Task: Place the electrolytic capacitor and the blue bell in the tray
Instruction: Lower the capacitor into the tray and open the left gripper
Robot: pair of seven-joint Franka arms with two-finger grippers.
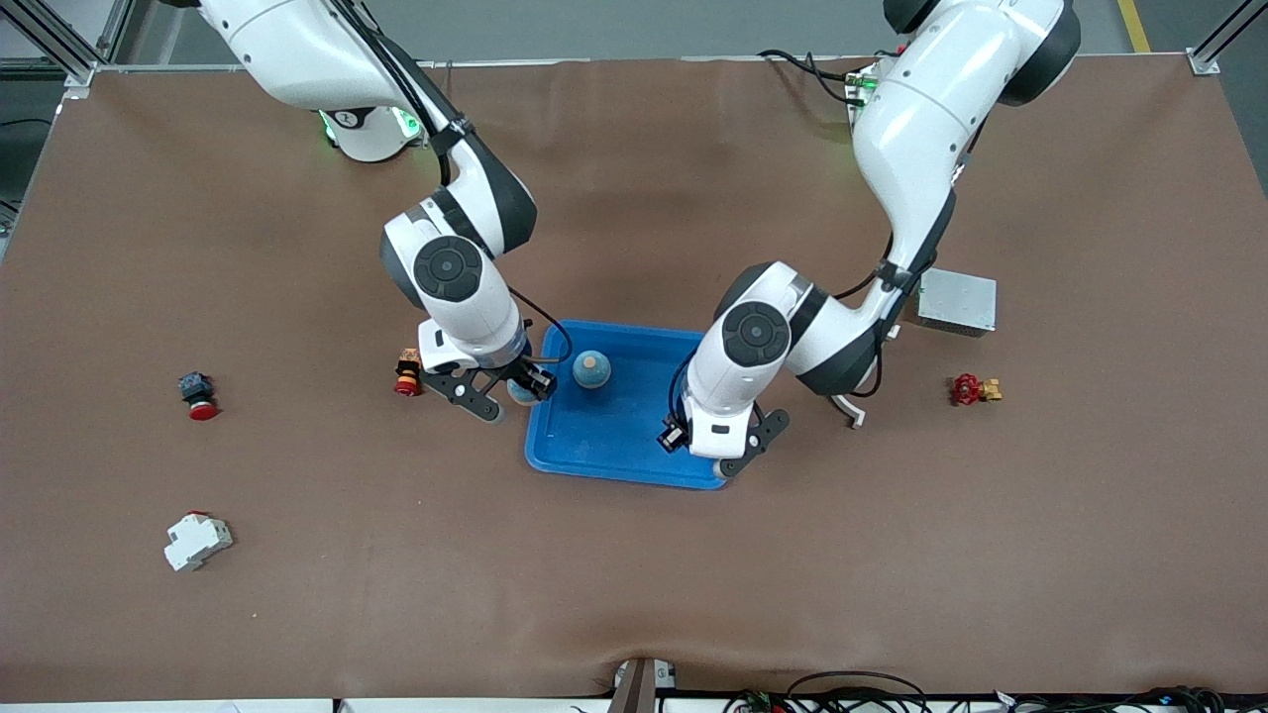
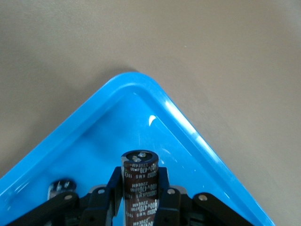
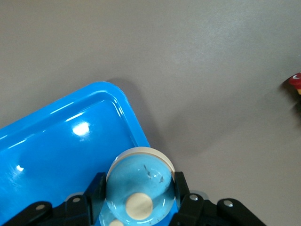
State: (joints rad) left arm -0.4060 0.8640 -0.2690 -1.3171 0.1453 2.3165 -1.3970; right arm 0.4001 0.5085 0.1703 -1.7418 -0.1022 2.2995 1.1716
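The bright-blue tray [image 1: 634, 456] lies mid-table. My left gripper [image 2: 139, 178] is shut on a brown electrolytic capacitor [image 2: 139, 181]. It holds the capacitor upright over the tray's [image 2: 141, 82] corner toward the left arm's end. My right gripper [image 3: 138, 188] is shut on a blue bell [image 3: 141, 176], a pale blue dome with a cream knob. That bell [image 1: 517, 393] hangs over the tray's rim [image 3: 134, 122] at the right arm's end. A second blue bell [image 1: 591, 368] stands inside the tray.
A grey metal box [image 1: 956, 300] and a red valve piece [image 1: 976, 389] lie toward the left arm's end. A red-and-orange button [image 1: 407, 373] sits beside the right gripper. A red push-button [image 1: 198, 394] and a white breaker [image 1: 196, 541] lie toward the right arm's end.
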